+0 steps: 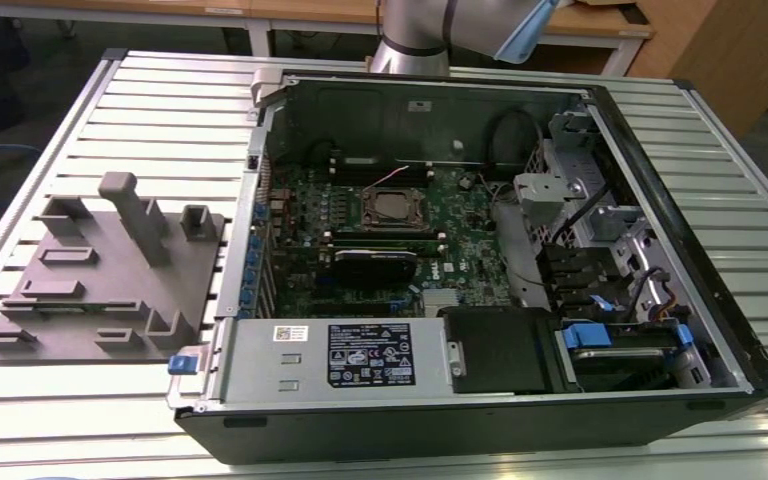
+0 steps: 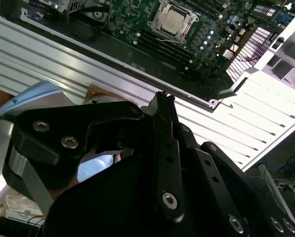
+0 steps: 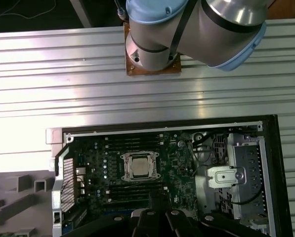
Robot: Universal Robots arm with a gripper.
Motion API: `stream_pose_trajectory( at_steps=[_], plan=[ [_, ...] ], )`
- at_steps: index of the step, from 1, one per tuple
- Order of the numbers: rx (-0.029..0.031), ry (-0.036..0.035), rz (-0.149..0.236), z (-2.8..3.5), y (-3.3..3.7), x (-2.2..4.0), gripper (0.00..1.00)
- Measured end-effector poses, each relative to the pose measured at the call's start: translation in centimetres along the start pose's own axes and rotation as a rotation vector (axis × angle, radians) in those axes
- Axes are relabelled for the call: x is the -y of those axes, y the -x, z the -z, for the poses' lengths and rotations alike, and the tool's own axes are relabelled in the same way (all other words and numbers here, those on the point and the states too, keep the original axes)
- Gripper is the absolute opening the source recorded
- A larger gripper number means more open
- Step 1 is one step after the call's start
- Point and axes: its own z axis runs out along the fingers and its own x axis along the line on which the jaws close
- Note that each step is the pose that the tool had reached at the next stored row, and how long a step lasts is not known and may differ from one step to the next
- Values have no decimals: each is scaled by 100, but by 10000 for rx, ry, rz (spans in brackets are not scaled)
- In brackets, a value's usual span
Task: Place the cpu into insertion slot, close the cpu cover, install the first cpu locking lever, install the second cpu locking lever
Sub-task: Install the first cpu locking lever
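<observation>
The cpu [image 3: 140,167] lies flat in the insertion slot [image 1: 391,207] on the green board, inside the open computer case. Its dull silver top [image 2: 173,20] shows through the window of the cpu cover [image 2: 156,19], which lies down flat around it. I cannot make out how the locking levers stand. My gripper [image 2: 163,96] hangs well above the case, over its rim on the side nearest the arm's base and apart from the socket. Its black fingers are pressed together with nothing between them. The same fingers rise at the frame's edge in the first wrist view [image 3: 155,200].
The case rests on a slatted metal table [image 1: 157,110]. A grey moulded fixture [image 1: 104,270] stands to the exterior view's left of the case. Inside are a power supply [image 1: 344,355], a black card [image 1: 373,262] and a metal drive cage [image 1: 598,220]. The arm's base [image 3: 152,49] sits beyond the case.
</observation>
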Motion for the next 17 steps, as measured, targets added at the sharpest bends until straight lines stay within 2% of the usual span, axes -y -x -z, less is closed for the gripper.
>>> stream_pose_trajectory(
  at_steps=[9,17],
  plan=[
    [0,3,-1,-11,0,0,10],
    [16,4,1,-154,-3,18,10]
  ],
)
